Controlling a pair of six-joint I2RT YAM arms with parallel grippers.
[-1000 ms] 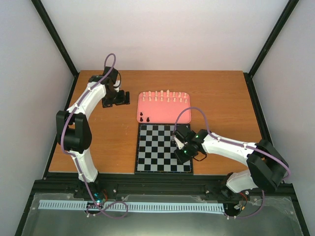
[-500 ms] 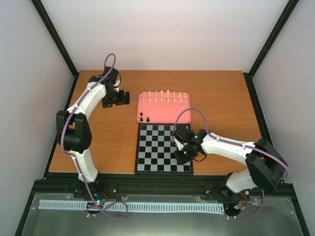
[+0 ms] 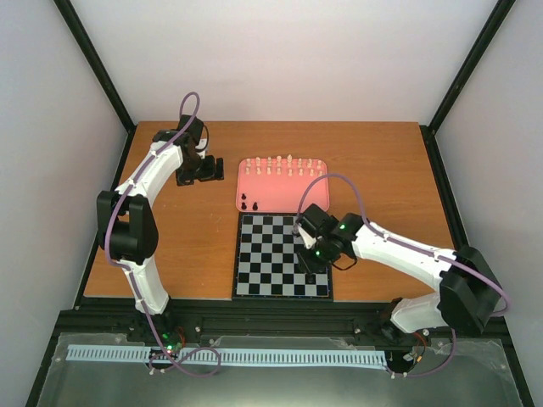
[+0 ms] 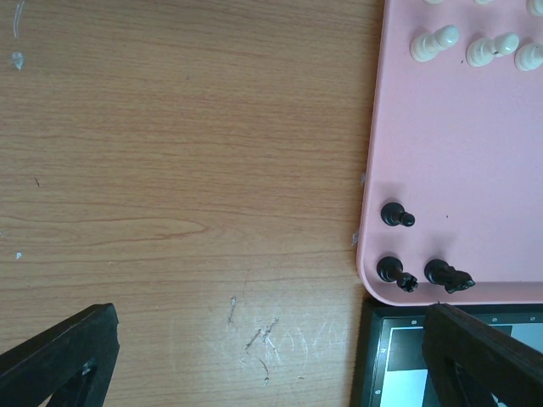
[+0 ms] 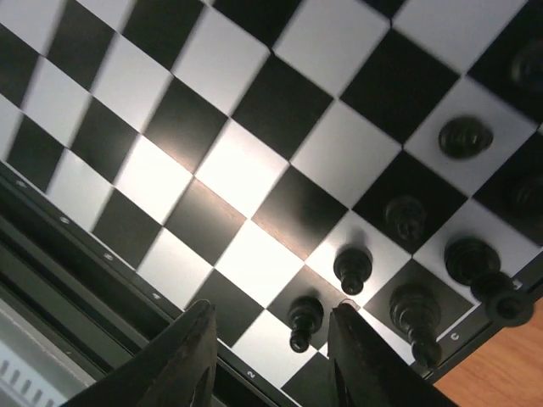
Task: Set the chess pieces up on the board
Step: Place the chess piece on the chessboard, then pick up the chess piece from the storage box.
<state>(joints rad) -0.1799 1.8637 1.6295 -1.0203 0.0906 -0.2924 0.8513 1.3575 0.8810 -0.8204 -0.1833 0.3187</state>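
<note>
Found the right gripper [image 5: 271, 312] parted and empty over a black pawn [image 5: 304, 315] standing by the board's [image 3: 263, 254] near right corner, and judged the three upright black pieces [image 4: 389, 269] at the tray's [image 4: 458, 144] near left corner, far-left of it, nearer the open left gripper [image 4: 271, 326].
</note>
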